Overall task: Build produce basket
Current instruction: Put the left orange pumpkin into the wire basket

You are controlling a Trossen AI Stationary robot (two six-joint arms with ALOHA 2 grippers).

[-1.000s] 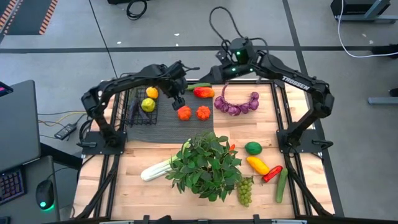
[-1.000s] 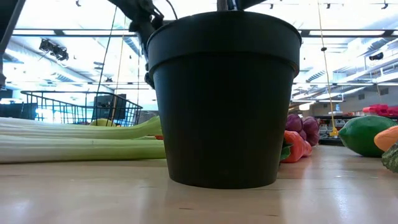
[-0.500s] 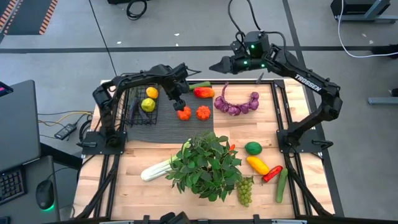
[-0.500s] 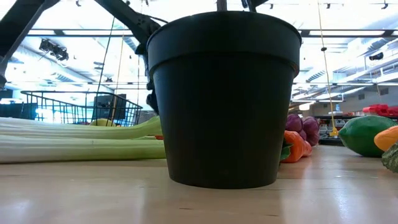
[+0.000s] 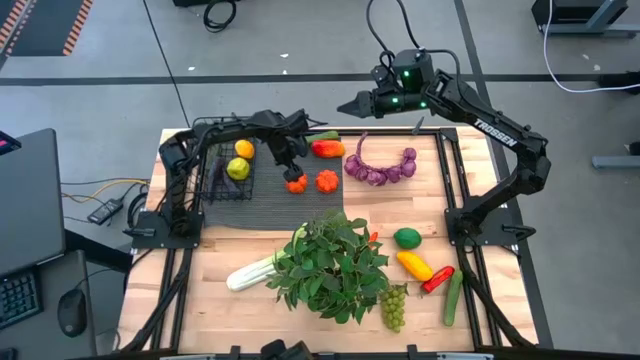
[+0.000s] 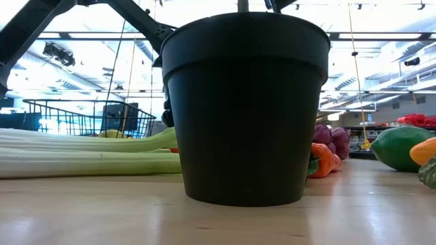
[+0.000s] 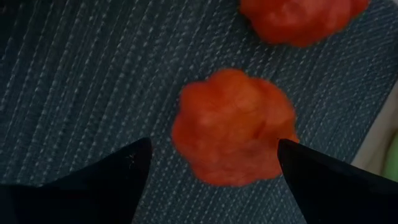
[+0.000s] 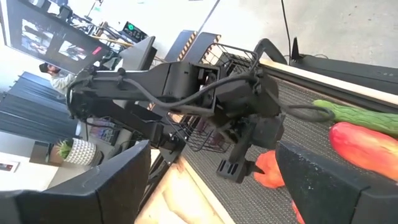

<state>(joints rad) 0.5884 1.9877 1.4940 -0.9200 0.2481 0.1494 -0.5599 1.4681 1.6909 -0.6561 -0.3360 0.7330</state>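
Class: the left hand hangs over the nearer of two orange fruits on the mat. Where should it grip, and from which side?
Across the orange at its widest, straight from above: it sits squat on the mat, with the open left hand straddling it.

Dark ribbed mat [image 5: 262,205] upper left of centre in the high view, grey with fine pale stripes; on it two orange-red lobed fruits [image 5: 296,183] [image 5: 327,181], and a black wire basket [image 5: 228,165] holding a yellow-green fruit [image 5: 237,169] and an orange one [image 5: 244,149]. Upper centre: red pepper [image 5: 327,149], green cucumber [image 5: 321,136], purple bulb string [image 5: 380,170]. Lower half: leafy green plant [image 5: 332,266] in a black pot [image 6: 244,109], pale green celery [image 5: 250,273], green lime [image 5: 407,238], yellow pepper [image 5: 414,266], green grapes [image 5: 395,307], on a light wood table [image 5: 220,320].
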